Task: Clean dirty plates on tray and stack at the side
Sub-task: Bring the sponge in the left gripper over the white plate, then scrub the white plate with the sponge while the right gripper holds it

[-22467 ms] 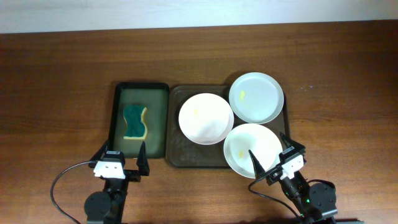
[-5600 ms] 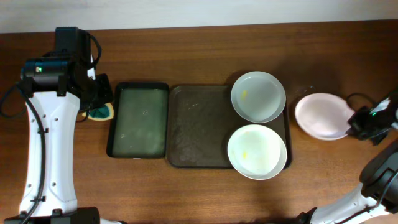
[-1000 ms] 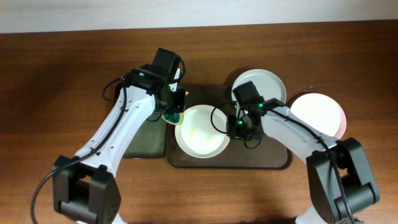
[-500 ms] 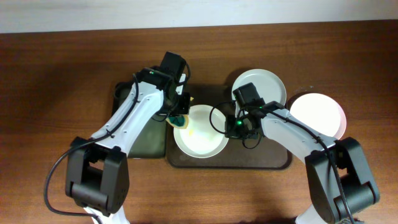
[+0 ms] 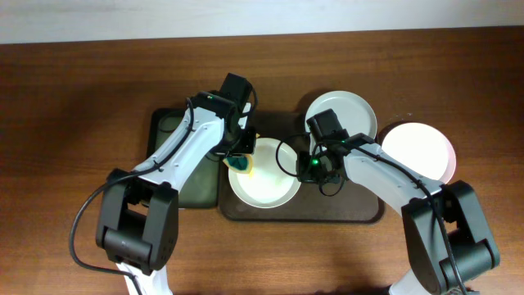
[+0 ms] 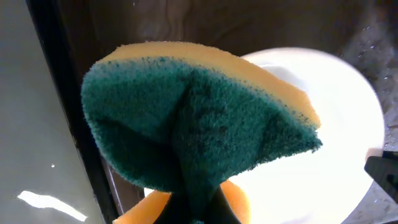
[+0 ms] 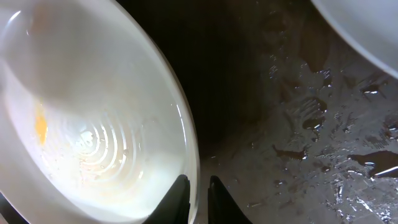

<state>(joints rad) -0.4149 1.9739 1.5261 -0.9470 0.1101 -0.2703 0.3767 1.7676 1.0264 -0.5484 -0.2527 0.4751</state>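
A white plate (image 5: 268,179) lies in the left half of the dark brown tray (image 5: 352,210). A yellow smear (image 7: 40,127) marks its bowl (image 7: 93,124). My left gripper (image 5: 240,161) is shut on a green-and-yellow sponge (image 6: 199,124), pinched and folded, over the plate's left edge (image 6: 323,143). My right gripper (image 7: 196,199) is closed on the plate's right rim, one finger inside and one outside (image 5: 308,168). A second plate (image 5: 344,115) rests at the tray's back right corner. A third plate (image 5: 419,152) lies on the table to the right of the tray.
A narrower black tray with a greenish inside (image 5: 176,168) lies just left of the brown tray, partly under my left arm. The brown tray's floor (image 7: 298,124) is wet with droplets. Bare wooden table (image 5: 74,123) surrounds both trays.
My left gripper has carried the sponge right and forward from the tray's edge onto the plate's left side. The right gripper has stayed at the plate's right rim.
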